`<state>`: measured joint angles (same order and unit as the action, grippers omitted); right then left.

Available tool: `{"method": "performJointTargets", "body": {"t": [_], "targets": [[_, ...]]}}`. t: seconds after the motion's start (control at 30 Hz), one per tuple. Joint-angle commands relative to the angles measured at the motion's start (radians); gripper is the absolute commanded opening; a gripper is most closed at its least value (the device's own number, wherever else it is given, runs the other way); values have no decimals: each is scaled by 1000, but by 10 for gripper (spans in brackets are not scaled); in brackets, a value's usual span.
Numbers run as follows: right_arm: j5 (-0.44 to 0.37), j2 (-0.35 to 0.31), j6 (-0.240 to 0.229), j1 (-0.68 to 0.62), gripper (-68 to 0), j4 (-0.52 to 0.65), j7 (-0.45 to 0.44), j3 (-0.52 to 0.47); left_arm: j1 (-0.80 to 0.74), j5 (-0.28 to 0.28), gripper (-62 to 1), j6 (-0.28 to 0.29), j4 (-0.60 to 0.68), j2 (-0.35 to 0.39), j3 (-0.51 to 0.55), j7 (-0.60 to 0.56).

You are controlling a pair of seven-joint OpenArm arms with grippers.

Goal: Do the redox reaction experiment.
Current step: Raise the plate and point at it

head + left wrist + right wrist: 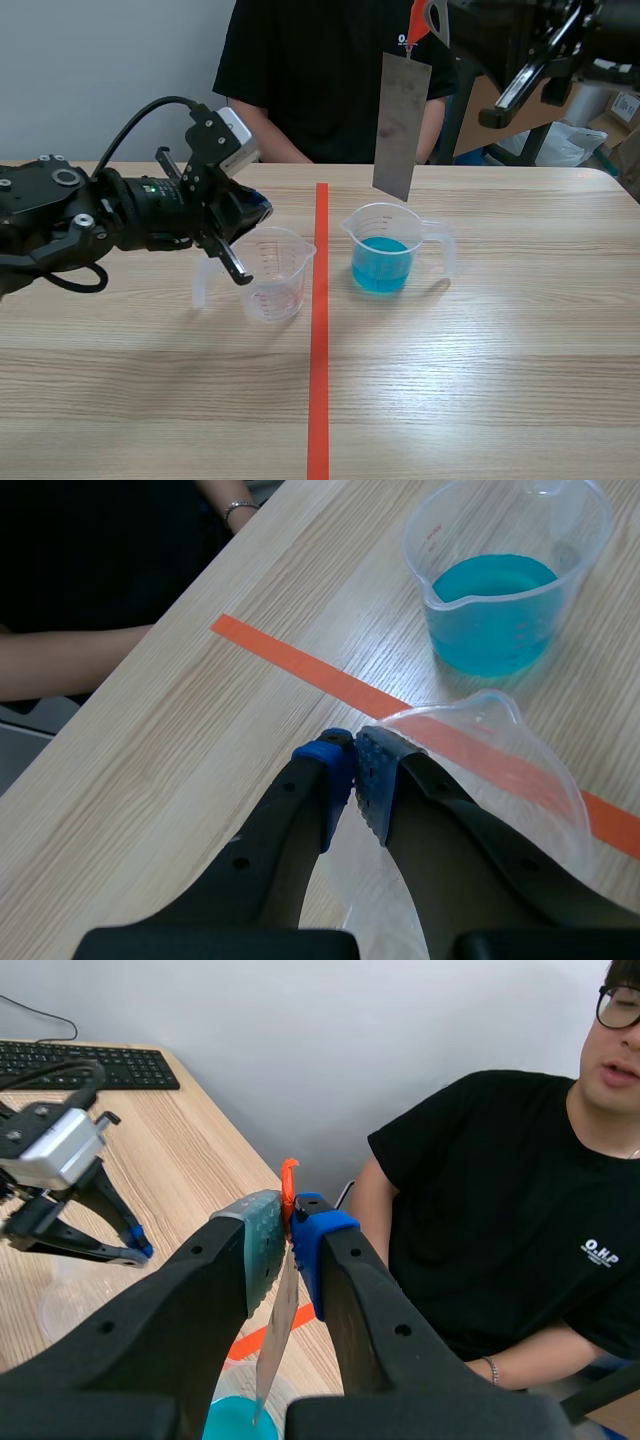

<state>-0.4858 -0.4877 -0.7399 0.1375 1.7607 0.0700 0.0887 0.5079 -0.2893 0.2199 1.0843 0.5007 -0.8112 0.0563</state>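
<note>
High over the desk, the right claw is pressed together on an orange tab, and from that tab a grey metal sheet hangs straight down. Its lower edge sits just above the rim of the blue-liquid beaker, which stands just right of the tape line. As far as the scene view shows, the sheet is not yet in the blue liquid. Lower and on the other side of the line, the left claw hovers shut and empty above the empty beaker, and that beaker rests on the desk. A person sits across the desk behind both vessels. By my reading the set-up is done: the solution is in its beaker and the sheet is gripped and lined up over it. The core step is left, lowering the sheet until its bottom part is under the liquid and holding it there so that a change on the metal can show. What the empty beaker is for cannot be told from here.
</note>
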Motion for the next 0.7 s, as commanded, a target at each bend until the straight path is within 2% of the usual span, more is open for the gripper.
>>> {"method": "performJointTargets", "body": {"t": [0.0,0.23,0.67], "targets": [[-16,-5,-6,17,-658,6,-15,-11,43,-5,-560,-1,2,-23,-13,-14],[-16,-5,-6,17,-658,6,-12,-11,120,-2,-560,-1,-92,-121,-48,-13],[-16,-5,-6,17,-658,6,-12,-11,203,3,-560,0,-242,-244,-100,-22]]}}
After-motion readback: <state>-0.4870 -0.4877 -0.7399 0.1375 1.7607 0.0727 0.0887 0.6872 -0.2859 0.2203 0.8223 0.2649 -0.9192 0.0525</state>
